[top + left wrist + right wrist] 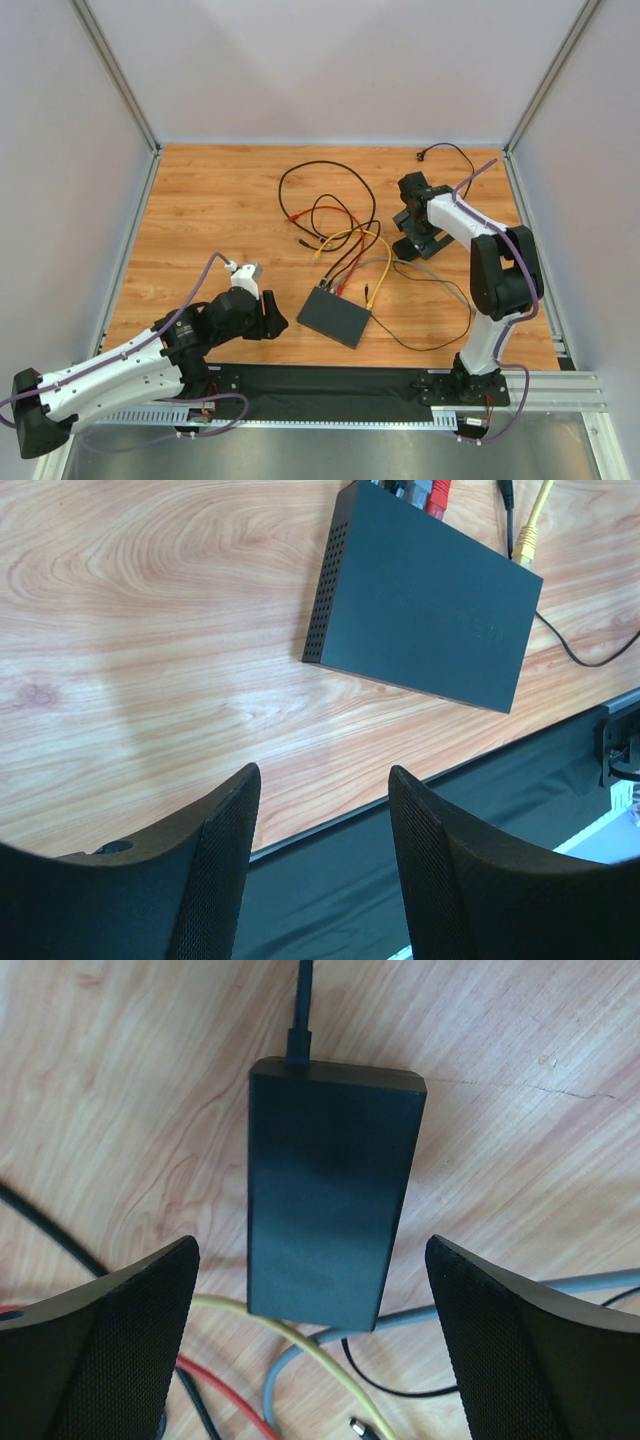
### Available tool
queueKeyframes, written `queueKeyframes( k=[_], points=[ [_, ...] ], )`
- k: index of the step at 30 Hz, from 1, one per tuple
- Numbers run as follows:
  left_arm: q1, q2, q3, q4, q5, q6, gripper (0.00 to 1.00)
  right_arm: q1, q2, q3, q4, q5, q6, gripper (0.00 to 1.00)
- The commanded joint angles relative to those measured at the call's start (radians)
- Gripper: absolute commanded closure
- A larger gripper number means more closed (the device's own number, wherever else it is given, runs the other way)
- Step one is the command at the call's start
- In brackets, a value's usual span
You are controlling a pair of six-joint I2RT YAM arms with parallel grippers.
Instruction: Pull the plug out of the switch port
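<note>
The switch (pixel 335 316) is a flat black box lying near the table's front middle, with red, black and yellow plugs (pixel 334 287) in its far edge. In the left wrist view the switch (pixel 425 610) lies ahead and to the right, with a red plug (pixel 437 495) and a yellow plug (pixel 527 542) at its far side. My left gripper (pixel 274 320) is open and empty (pixel 322 780), just left of the switch. My right gripper (pixel 412 240) is open (pixel 312 1250) above a black power-adapter brick (pixel 330 1190), its fingers on either side without touching it.
Red, yellow, grey and black cables (pixel 345 235) tangle behind the switch. Yellow (pixel 290 1335), red (pixel 215 1390) and grey (pixel 285 1365) cables cross below the brick, by a loose barrel plug (pixel 365 1428). A black mat (pixel 330 380) edges the front. Walls enclose the table.
</note>
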Motion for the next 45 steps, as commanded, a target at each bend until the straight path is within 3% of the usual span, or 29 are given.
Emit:
queueKeyframes(
  k=[1,9,14,17,18,19,25,32,39,45],
  points=[
    [0.0,-0.004,0.019,-0.02,-0.008,0.027,0.38,-0.001,0.051,0.009,0.037,0.025,0.032,0.04],
    [0.0,-0.018,0.013,-0.043,-0.013,0.024,0.37,-0.005,0.059,0.004,0.061,0.048,0.041,0.23],
    [-0.001,-0.023,0.013,-0.046,-0.013,0.021,0.37,-0.033,0.052,-0.032,0.129,-0.001,0.012,0.47],
    [-0.001,-0.026,0.011,-0.047,-0.01,0.02,0.37,-0.044,0.045,-0.048,0.158,-0.021,-0.022,0.73],
    [0.0,-0.028,0.011,-0.047,-0.01,0.018,0.37,-0.047,0.042,-0.049,0.17,-0.026,-0.042,0.93],
    [0.0,-0.029,0.011,-0.05,-0.008,0.018,0.37,-0.047,0.038,-0.048,0.184,-0.029,-0.066,1.0],
    [-0.001,-0.052,0.013,-0.075,-0.01,0.017,0.37,-0.056,-0.103,-0.061,0.285,-0.011,-0.25,1.0],
    [-0.001,-0.103,0.022,-0.119,-0.034,0.017,0.37,-0.064,-0.401,-0.121,0.695,0.054,-0.54,1.0],
    [-0.001,-0.127,0.046,-0.144,-0.05,0.029,0.37,-0.091,-0.488,-0.098,0.991,0.055,-0.688,1.0],
    [0.0,-0.135,0.069,-0.181,-0.068,0.031,0.37,-0.091,-0.455,0.082,0.976,0.074,-0.706,1.0]
  ],
)
